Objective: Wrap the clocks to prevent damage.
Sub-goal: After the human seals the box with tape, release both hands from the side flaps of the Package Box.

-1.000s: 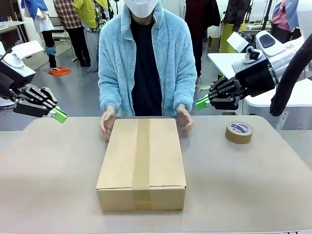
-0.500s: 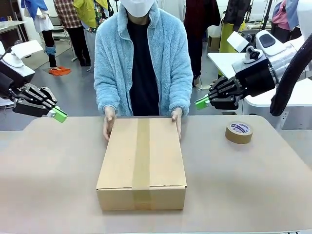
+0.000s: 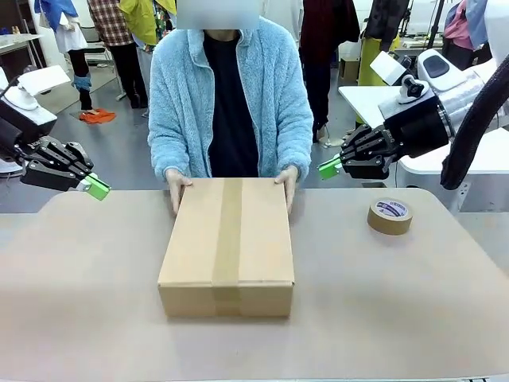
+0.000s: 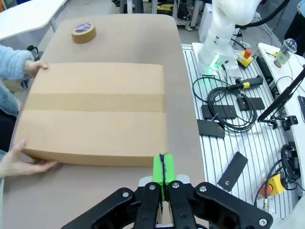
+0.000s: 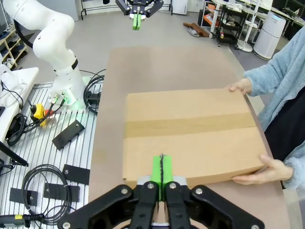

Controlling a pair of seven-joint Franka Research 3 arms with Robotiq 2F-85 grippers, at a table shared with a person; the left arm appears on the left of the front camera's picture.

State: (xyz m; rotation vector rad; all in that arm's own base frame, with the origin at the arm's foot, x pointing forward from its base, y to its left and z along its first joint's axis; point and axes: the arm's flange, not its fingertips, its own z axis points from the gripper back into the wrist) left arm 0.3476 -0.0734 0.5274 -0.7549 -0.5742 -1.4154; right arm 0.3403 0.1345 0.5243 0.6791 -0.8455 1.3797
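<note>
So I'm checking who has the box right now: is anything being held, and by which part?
The person's hands grip the taped cardboard box at its far corners, lifting that end. Both grippers' jaws are shut on nothing, away from it.

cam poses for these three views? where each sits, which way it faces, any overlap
Front: fixed between the arms, facing across the table at the person, whose hands grip the cardboard box's far end; left end effector and right end effector hover shut at the sides.
Left wrist: above the table's left side, looking across the box toward the tape roll; own shut end effector at bottom.
Right wrist: opposite side, looking back over the box; own end effector at bottom, left end effector far off.
Shared: box and the person's hands.
</note>
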